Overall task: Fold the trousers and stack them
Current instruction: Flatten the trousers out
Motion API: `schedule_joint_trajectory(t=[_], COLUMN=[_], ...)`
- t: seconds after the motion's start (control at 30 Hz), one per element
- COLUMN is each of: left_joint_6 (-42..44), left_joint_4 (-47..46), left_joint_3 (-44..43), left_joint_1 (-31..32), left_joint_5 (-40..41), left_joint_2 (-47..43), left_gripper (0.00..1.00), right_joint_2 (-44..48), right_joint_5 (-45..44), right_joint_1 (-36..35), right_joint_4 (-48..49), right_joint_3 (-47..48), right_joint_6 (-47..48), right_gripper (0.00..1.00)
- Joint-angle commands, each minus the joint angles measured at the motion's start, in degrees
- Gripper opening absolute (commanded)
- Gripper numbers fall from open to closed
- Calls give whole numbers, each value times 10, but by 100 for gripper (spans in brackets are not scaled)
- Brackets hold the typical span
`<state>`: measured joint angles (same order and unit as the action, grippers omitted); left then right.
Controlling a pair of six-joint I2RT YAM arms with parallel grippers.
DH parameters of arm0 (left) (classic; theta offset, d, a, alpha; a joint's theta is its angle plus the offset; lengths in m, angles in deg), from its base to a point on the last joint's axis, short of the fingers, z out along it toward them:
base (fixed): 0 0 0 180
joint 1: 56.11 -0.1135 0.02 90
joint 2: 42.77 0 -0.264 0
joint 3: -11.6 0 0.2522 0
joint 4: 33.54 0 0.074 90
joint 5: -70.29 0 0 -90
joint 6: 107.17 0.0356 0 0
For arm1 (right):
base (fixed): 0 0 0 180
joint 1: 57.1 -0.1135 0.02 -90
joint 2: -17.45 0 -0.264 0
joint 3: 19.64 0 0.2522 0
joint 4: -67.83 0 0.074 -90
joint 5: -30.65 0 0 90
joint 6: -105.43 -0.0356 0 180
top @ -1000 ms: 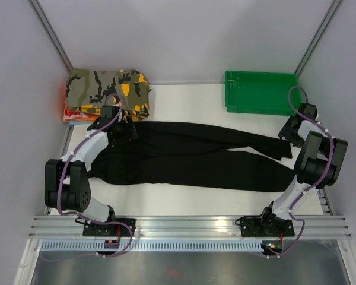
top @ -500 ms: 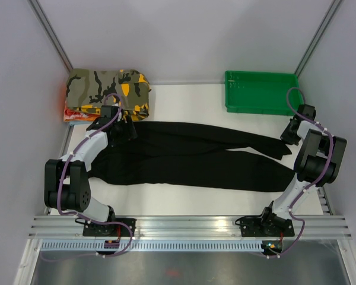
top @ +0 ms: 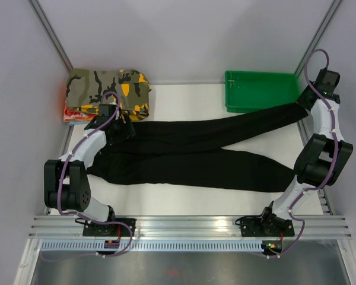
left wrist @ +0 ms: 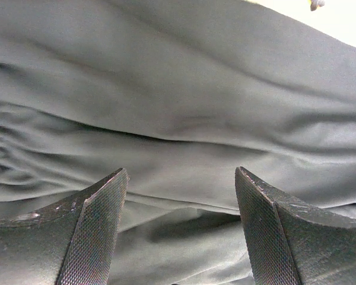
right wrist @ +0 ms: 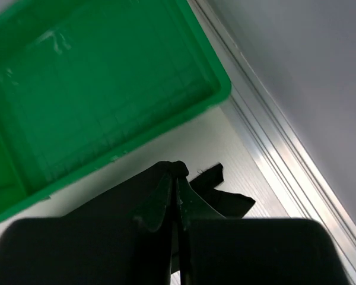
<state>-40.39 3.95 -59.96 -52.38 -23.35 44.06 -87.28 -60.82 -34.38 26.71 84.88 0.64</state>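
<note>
At the far left corner of the tabletop (top: pixel 184 104), a folded camouflage garment (top: pixel 107 86) is lying on something orange. Just beside it, the left gripper (left wrist: pixel 181 172) is hovering over the waist end of the black trousers (top: pixel 184 161). Its jaws are standing wide apart above the wrinkled fabric and are gripping nothing. The trousers are stretching across the middle of the tabletop, with the nearer leg lying flat toward the right edge. The farther leg is angling up and away toward the near right corner of the green tray (top: pixel 249 109). There the right gripper (right wrist: pixel 175 178) is holding that leg's end raised above the tabletop. Its jaws are pressing fully together on a pinch of the black hem.
</note>
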Motion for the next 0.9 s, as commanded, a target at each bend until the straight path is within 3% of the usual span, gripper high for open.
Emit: schedule_joint_trajectory(t=[0.0, 0.17, 0.27, 0.3, 0.33, 0.4, 0.63, 0.87], left_joint_6=[5, 9, 6, 0, -2, -17, -81, -167], left_joint_4=[-7, 3, 8, 8, 9, 11, -5, -29], left_joint_3=[-31, -35, -35, -34, -33, -32, -7, 42], left_joint_1=[-10, -21, -32, -35, -36, -61, -107, -136], left_joint_5=[-6, 11, 15, 17, 19, 27, 22, 12], left_joint_2=[1, 9, 13, 12, 11, 8, -11, 12], left_gripper=[79, 79, 79, 80, 81, 83, 88, 88], right_joint_2=[-41, -82, -98, -105, -105, -95, -1, 108], right_joint_5=[29, 38, 37, 37, 40, 56, 79, 95], right_joint_1=[1, 1, 1, 1, 1, 0, -26, -79], right_joint_4=[-37, -34, -38, -44, -49, -51, -48, -3], right_joint_3=[71, 65, 58, 65, 69, 73, 41, -137], right_joint_6=[5, 17, 23, 24, 22, 17, 17, -20], right_gripper=[2, 6, 31, 55, 65, 78, 87, 86])
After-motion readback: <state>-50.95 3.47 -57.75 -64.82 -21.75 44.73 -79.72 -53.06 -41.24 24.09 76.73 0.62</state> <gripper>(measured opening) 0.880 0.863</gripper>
